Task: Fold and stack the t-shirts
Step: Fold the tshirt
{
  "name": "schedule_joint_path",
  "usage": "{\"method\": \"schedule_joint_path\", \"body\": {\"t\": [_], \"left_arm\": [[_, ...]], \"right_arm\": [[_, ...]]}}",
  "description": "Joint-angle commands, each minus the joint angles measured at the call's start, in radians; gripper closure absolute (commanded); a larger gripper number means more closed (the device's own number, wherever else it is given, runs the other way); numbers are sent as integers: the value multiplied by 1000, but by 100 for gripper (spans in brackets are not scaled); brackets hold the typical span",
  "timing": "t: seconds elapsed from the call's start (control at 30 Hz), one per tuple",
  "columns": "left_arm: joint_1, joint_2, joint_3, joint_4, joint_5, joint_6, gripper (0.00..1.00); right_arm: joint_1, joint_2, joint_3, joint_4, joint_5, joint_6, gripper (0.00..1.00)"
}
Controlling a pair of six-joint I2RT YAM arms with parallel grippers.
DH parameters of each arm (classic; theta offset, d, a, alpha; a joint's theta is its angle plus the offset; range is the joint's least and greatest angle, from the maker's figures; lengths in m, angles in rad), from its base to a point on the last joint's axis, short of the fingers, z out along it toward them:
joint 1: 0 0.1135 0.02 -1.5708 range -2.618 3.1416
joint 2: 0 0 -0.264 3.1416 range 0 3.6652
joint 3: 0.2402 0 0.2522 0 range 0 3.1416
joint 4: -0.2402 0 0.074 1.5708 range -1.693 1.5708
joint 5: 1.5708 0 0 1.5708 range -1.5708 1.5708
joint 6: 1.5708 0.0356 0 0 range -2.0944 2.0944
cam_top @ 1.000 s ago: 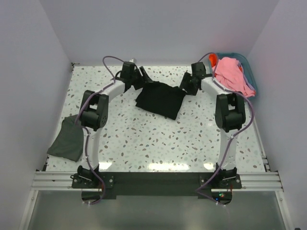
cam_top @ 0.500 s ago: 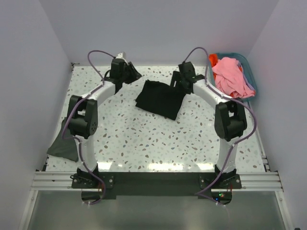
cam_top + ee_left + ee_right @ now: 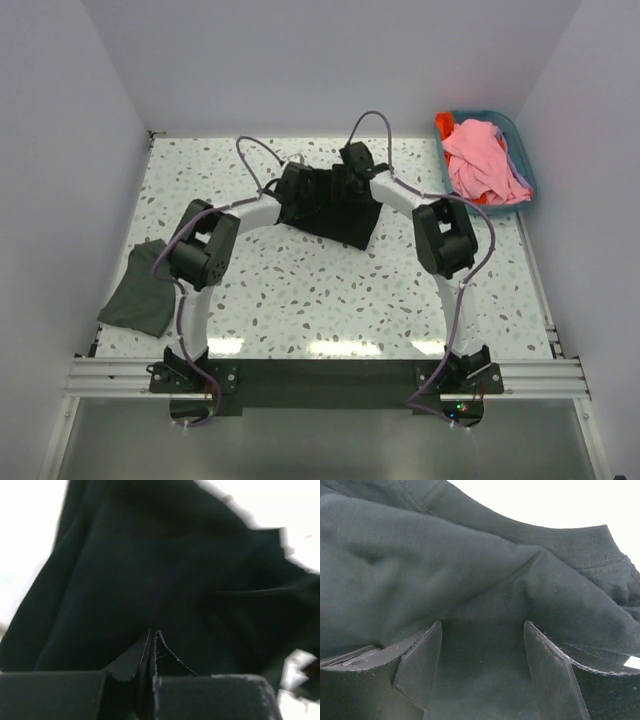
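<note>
One rumpled, matte black shirt (image 3: pixel 335 208) is lying under both tools. The left gripper (image 3: pixel 151 639) is pressing shut against it, and the right gripper (image 3: pixel 482 626) is gaping wide over its folds. One grey shirt (image 3: pixel 140 290) is lying well to the left gripper's left. One pink shirt (image 3: pixel 482 160) and one orange-red shirt (image 3: pixel 443 125) are filling one basket (image 3: pixel 522 140) to the right gripper's right.

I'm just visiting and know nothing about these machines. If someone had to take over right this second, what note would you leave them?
Left pincer: shut, apparently pinching the black t-shirt in from its edges.
Right pincer: open, astride a fold of the same shirt, not gripping.
Black t-shirt: rumpled, toward the back of the table.
Dark grey t-shirt: alone at the table's left edge.
Pink t-shirt and a bit of orange-red cloth: in the teal basket, far right.
Done: nothing stacked.
Left: fold the black one, empty the basket, fold those, stack all.
</note>
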Motion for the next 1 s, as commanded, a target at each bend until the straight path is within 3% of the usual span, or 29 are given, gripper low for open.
{"method": "schedule_joint_path", "body": {"t": [0.0,0.23,0.5,0.63,0.77,0.97], "left_arm": [[-5,0,-83,-89,-123,-94,98],[-102,-280,-405,-42,-174,-253,97],[-337,-557,-677,-73,-237,-397,97],[-335,-586,-668,-77,-286,-362,94],[-305,-556,-544,-102,-338,-281,93],[-148,-419,-441,-57,-260,-213,95]], "right_arm": [[40,-34,-99,-18,-2,-30,30],[120,-258,-507,101,-32,-11,30],[202,-563,-805,195,-132,-35,30],[202,-620,-819,192,-140,-78,30],[202,-605,-776,172,-140,-98,36],[196,-553,-702,152,-134,-100,40]]}}
